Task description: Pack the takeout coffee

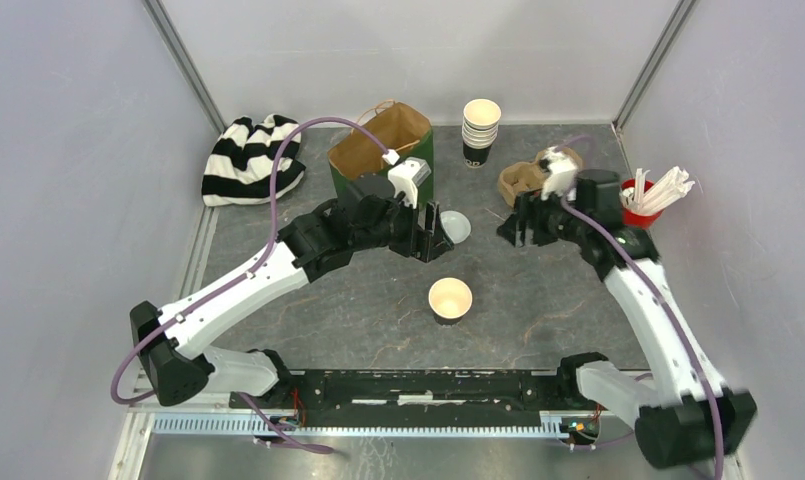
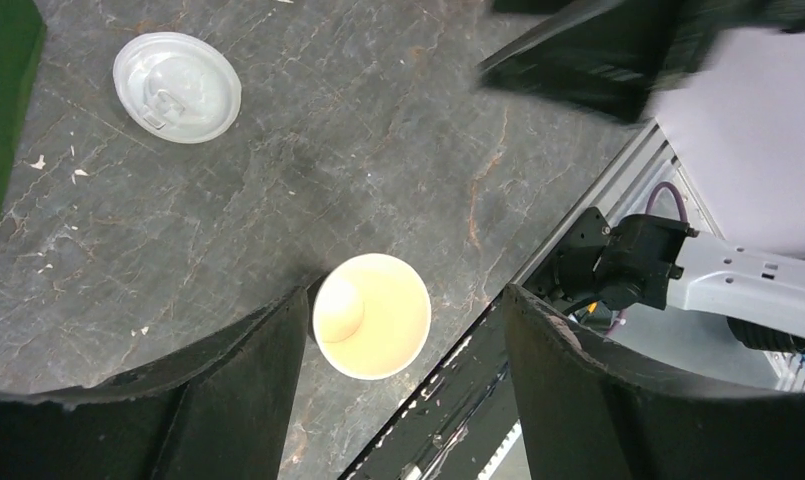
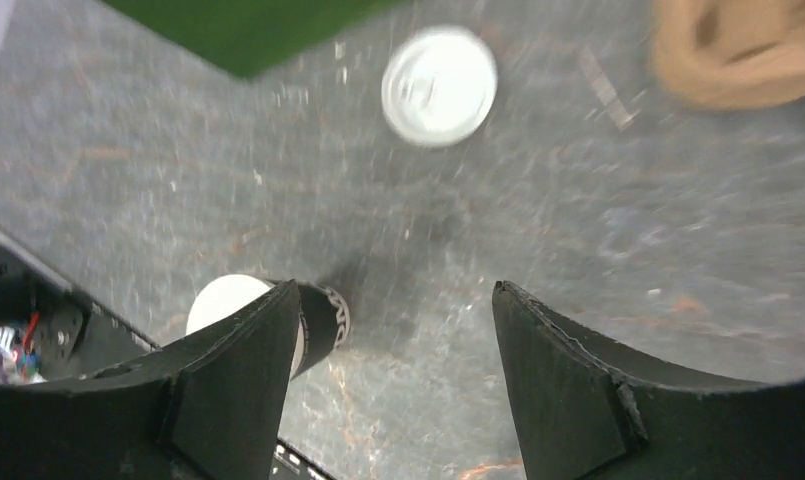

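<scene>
Paper cup (image 1: 450,299): upright, lidless, mid-table. White lid (image 1: 456,227): flat, just beside left gripper (image 1: 433,245), jaws spread, empty. Right gripper (image 1: 511,232): jaws spread, empty.

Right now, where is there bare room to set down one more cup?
The widest bare patch lies between the open cup and the right arm. A smaller one lies between that cup and the left arm. It is crowded around the lid, between the left pincer and the right pincer, and far right by the carrier and stirrers.
</scene>
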`<state>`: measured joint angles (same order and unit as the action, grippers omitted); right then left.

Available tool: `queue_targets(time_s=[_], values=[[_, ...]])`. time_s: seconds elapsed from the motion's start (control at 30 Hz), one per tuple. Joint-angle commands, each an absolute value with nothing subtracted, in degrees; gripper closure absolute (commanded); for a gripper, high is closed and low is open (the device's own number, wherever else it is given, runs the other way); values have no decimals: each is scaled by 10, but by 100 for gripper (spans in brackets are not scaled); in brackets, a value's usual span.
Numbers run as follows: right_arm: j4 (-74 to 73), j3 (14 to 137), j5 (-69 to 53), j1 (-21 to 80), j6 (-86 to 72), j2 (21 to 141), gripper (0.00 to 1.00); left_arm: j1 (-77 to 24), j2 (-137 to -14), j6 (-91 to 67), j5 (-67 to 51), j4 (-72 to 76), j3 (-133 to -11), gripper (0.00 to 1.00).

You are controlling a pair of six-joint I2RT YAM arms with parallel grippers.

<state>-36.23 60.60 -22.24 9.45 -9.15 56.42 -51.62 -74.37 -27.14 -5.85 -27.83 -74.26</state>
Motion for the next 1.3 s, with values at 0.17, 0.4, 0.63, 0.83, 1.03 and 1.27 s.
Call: queue_targets(time_s=[0.17,0.4,0.63,0.83,1.03,1.27], values=[[-207,593,-240,207,-11,794,24,-516,-714,-266,-38,-278,-729,18],[-199,680,-183,261,58,970,38,-515,-675,-285,-14,-267,-722,12],[-176,727,-159,280,52,1047,40,-515,-654,-291,15,-273,-728,10],[-146,727,-141,290,53,1079,46,-515,-654,-285,28,-291,-744,9],[-130,720,-122,292,44,1094,64,-515,-659,-277,30,-300,-759,9],[-112,681,-118,292,34,1046,99,-515,-662,-273,34,-300,-768,9]])
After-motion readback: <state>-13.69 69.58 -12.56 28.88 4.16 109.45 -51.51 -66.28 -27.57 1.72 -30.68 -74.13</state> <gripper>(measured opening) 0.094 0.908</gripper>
